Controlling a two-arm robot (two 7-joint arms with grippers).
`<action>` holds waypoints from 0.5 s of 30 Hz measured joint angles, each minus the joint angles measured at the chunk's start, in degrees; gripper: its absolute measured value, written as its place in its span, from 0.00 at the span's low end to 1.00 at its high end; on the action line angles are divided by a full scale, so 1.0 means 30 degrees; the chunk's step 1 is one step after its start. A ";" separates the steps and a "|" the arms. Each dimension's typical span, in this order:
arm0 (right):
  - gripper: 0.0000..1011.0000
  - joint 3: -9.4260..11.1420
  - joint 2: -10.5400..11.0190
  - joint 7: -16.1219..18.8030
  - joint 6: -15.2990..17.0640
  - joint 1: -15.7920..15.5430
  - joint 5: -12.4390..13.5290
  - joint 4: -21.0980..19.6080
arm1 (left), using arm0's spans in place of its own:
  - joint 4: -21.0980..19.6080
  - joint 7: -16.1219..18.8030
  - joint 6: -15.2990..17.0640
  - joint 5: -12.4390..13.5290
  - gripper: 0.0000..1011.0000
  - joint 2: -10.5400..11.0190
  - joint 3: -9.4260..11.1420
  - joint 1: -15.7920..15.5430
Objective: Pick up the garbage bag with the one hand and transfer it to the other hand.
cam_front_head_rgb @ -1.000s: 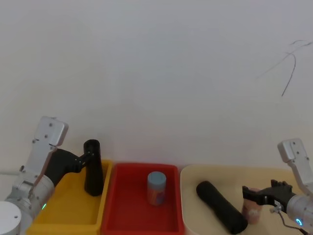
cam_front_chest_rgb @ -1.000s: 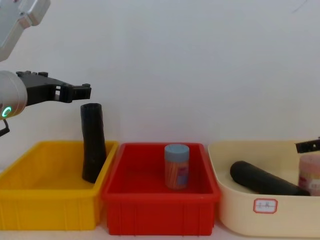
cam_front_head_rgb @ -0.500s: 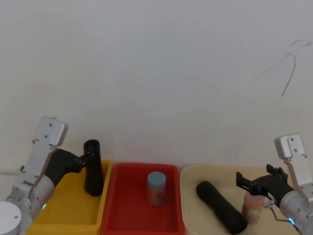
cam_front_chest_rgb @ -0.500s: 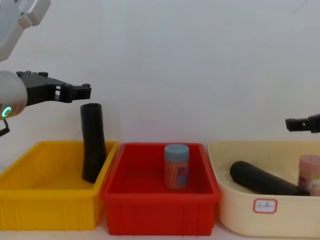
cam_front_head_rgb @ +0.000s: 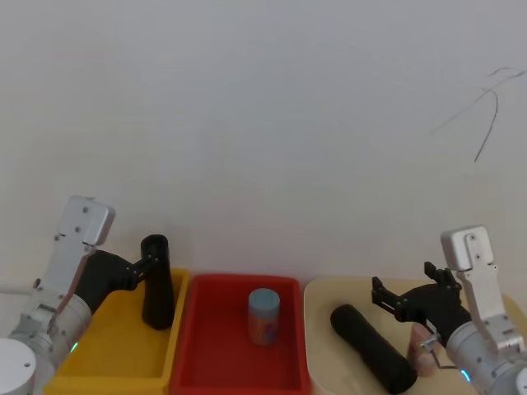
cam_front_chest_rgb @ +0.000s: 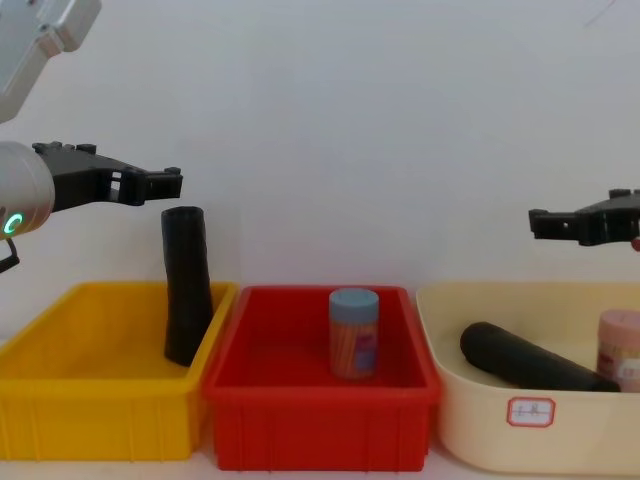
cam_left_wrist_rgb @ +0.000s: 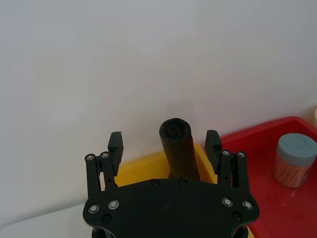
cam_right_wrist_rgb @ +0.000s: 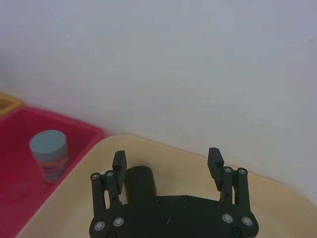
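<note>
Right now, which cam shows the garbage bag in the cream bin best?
Head view: the garbage bag shows full length, lying diagonally. Chest view shows it side-on, its lower part behind the cream bin's wall. Right wrist view shows one end behind the right claw.

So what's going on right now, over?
Right gripper open above garbage bag in cream bin. Left gripper open over yellow bin. Pink jar beside bag.
</note>
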 joint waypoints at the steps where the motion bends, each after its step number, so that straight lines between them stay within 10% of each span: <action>1: 0.99 -0.0018 -0.0028 -0.0002 -0.0058 -0.0018 -0.0019 -0.0016 | 0.0000 0.0000 0.0000 0.0000 0.99 0.0000 0.0001 0.0000; 15: 0.99 -0.0233 -0.0345 -0.0037 -0.0662 -0.0203 -0.0197 -0.0186 | 0.0000 0.0000 0.0000 0.0000 0.99 0.0000 0.0001 0.0000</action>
